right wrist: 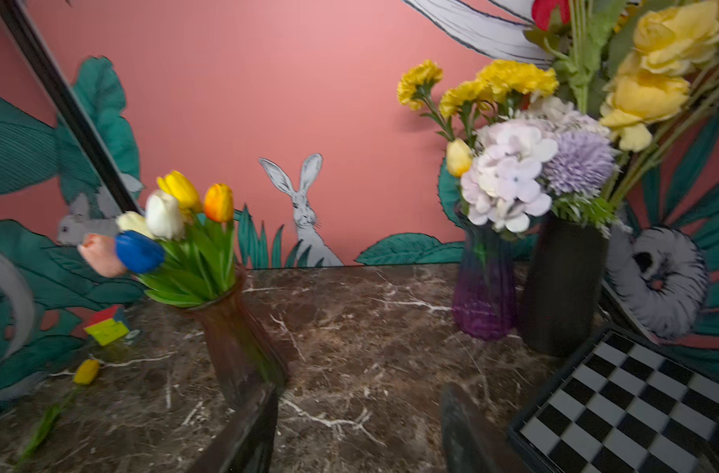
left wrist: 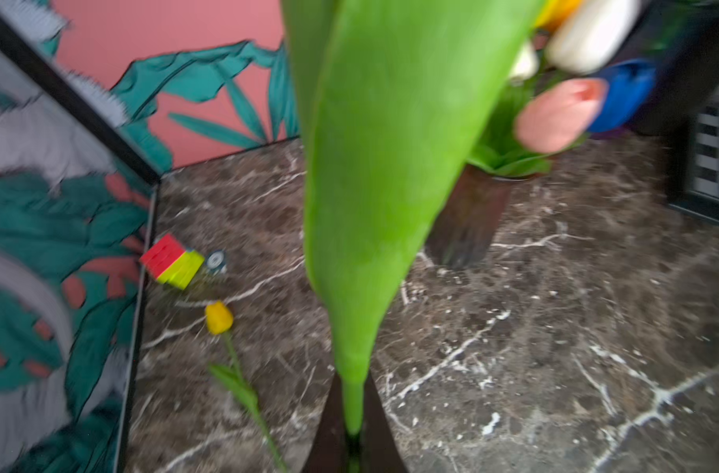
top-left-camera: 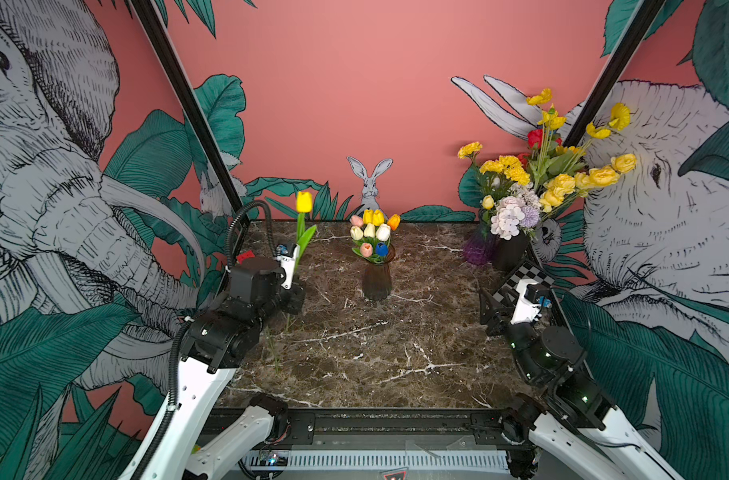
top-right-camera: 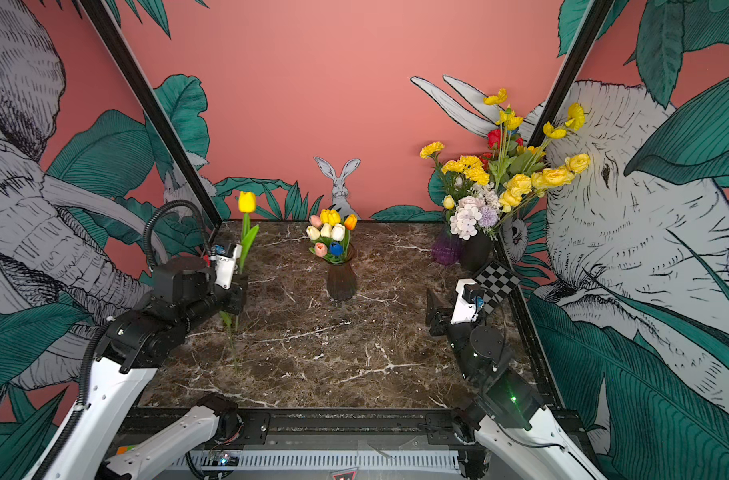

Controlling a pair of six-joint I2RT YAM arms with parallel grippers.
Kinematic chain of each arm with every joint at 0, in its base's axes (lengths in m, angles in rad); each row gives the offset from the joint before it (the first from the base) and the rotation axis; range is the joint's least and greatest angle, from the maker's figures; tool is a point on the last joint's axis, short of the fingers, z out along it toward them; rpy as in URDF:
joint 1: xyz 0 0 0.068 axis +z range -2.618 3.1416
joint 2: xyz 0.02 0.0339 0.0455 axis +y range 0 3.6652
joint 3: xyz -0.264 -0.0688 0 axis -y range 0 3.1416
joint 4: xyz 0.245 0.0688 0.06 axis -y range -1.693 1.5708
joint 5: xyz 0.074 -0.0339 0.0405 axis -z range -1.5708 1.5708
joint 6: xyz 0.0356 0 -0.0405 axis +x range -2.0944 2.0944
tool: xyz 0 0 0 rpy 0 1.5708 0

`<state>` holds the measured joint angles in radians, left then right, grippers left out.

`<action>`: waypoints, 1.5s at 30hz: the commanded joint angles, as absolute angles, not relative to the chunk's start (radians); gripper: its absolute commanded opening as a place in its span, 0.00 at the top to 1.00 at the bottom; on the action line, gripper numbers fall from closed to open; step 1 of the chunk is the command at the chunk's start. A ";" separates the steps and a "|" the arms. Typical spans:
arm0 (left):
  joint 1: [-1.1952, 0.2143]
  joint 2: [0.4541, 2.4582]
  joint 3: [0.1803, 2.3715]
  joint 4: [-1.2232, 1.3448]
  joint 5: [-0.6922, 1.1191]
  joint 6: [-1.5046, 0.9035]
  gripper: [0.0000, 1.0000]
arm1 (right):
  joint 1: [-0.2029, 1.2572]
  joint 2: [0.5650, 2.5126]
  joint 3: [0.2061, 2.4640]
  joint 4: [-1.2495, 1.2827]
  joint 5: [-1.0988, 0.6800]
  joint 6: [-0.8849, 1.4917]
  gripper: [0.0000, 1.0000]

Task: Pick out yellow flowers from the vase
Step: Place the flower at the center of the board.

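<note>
Your left arm reaches forward low over the marble table (top-left-camera: 396,357), the left gripper (top-left-camera: 291,291) clamped on the stem of a yellow tulip (top-left-camera: 304,201) that stands upright, its bloom well above the wrist. Your right gripper (right wrist: 357,409) hangs empty near the table's right edge, jaws wide apart. A second yellow tulip (left wrist: 219,317) lies flat by the left wall. More yellow blooms (top-left-camera: 373,216) stand in the brown vase (top-left-camera: 377,282) at the table's middle.

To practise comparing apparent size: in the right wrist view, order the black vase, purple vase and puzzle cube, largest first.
1. black vase
2. purple vase, slightly smaller
3. puzzle cube, though it sits farther away
</note>
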<state>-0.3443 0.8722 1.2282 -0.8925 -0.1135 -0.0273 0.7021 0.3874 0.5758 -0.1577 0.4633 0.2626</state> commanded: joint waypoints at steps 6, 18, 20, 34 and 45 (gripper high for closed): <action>-0.095 1.045 1.161 -1.010 -0.056 -0.102 1.00 | 0.701 0.339 0.541 -0.183 0.588 0.286 0.37; -0.090 1.361 1.018 -0.908 -0.116 -0.166 1.00 | 0.701 0.263 0.454 -0.165 0.581 0.280 0.36; -0.076 1.402 0.997 -0.885 -0.119 -0.165 1.00 | 0.700 0.266 0.439 -0.155 0.572 0.273 0.35; 0.051 1.623 0.914 -0.757 -0.042 -0.120 1.00 | 0.697 0.291 0.400 -0.089 0.514 0.216 0.32; 0.187 1.682 0.940 -0.782 -0.084 -0.132 1.00 | 0.693 0.284 0.407 -0.100 0.505 0.218 0.31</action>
<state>0.1337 1.6535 0.9424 -0.7635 -0.0257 -0.1280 0.6975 0.2916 0.4103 -0.1390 0.5117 0.2268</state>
